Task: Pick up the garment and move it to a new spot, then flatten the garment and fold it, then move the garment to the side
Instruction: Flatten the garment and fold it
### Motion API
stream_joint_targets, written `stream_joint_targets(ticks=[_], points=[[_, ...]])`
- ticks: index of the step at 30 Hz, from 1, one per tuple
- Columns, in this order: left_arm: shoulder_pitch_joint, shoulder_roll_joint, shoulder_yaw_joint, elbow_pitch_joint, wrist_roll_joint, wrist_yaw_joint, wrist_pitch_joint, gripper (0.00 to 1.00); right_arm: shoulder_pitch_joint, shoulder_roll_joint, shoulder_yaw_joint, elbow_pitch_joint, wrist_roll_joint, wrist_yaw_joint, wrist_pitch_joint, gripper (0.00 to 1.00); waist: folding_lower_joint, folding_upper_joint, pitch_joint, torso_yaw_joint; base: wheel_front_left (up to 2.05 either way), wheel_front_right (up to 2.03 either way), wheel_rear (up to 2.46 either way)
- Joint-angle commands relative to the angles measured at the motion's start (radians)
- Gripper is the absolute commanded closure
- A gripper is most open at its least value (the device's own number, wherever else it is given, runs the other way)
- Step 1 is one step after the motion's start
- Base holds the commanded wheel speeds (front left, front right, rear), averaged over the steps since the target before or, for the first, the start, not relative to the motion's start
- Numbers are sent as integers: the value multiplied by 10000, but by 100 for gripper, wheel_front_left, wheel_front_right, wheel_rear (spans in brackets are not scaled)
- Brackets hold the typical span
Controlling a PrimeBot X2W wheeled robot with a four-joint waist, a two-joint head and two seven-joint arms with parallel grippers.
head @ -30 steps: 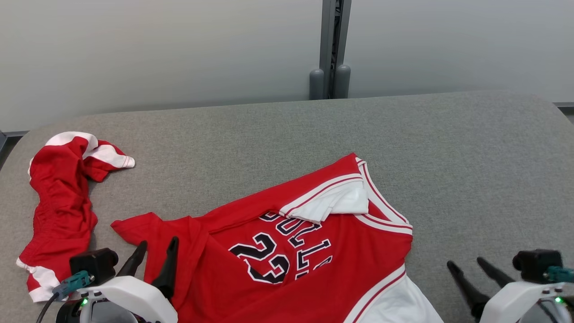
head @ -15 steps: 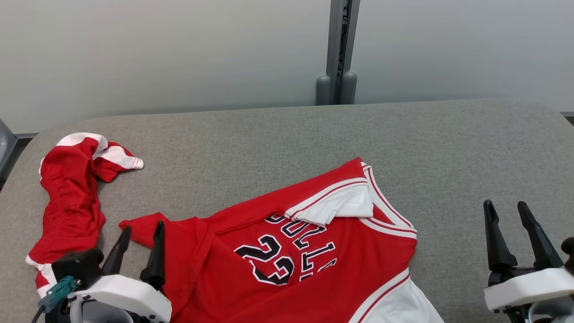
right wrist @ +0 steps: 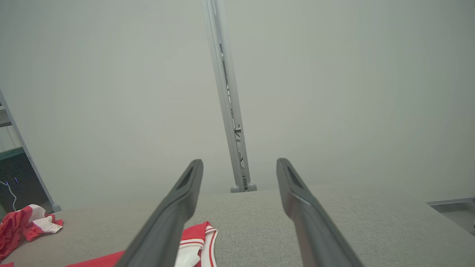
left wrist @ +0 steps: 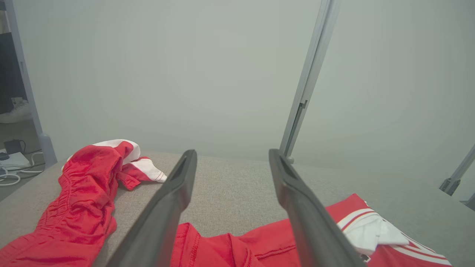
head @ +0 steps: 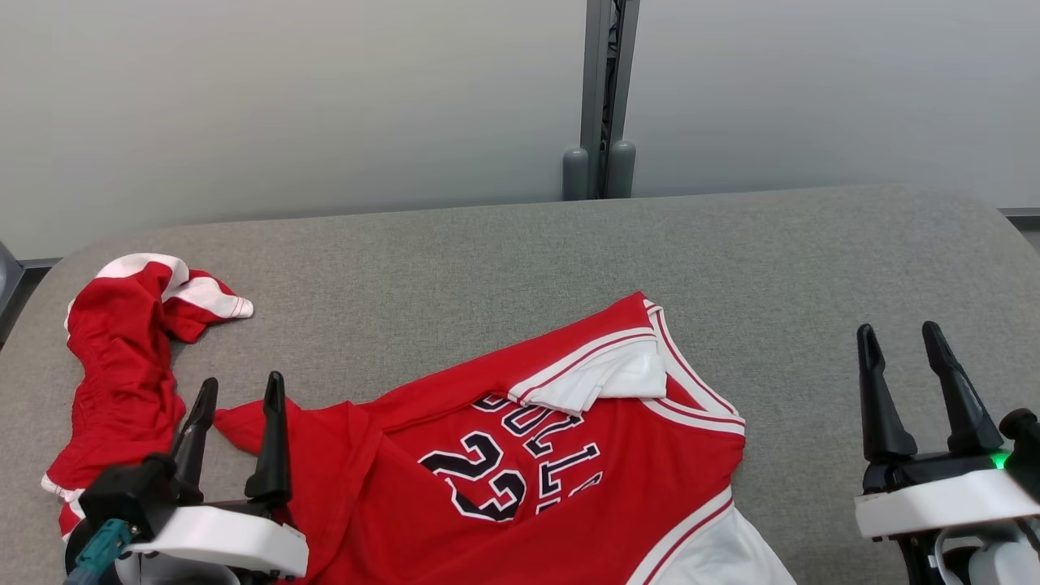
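The garment, a red jersey (head: 520, 455) with white trim and a dark 23, lies rumpled on the grey padded table (head: 487, 260), one white-lined shoulder folded over. My left gripper (head: 243, 380) is open, its fingers straddling the jersey's left corner from above; the left wrist view shows that gripper (left wrist: 232, 152) over the red hem (left wrist: 259, 244). My right gripper (head: 898, 327) hovers open over bare table to the right of the jersey. In the right wrist view the gripper (right wrist: 239, 161) is empty, with the jersey's shoulder (right wrist: 195, 231) low on the left.
Red shorts (head: 122, 366) with white stripes lie bunched at the table's left edge, close to my left gripper. A grey post (head: 601, 97) stands against the pale wall behind the table. Bare table stretches across the back and right.
My right gripper has come up and forward, its fingers now pointing straight up the view. My left gripper has risen over the jersey's corner. Both stay open; the camera shifted slightly.
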Motion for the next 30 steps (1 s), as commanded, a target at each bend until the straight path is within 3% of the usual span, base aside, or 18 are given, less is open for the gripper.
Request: stream_joint_targets(ticks=[1, 13, 30], points=[[63, 40, -34, 131, 176, -113, -108, 0, 176, -93, 104, -158, 44, 3, -112, 0, 0, -1, -65, -17, 0, 0, 0], [571, -708, 447, 312, 1082, -336, -271, 0, 1188, -157, 943, 35, -28, 3, -199, 0, 0, -1, -185, -237, 0, 0, 0], [836, -1644, 1643, 767, 2261, -1226, -276, 0, 1002, -291, 1267, 407, 167, 3, -212, 0, 0, -1, -218, -239, 0, 0, 0]])
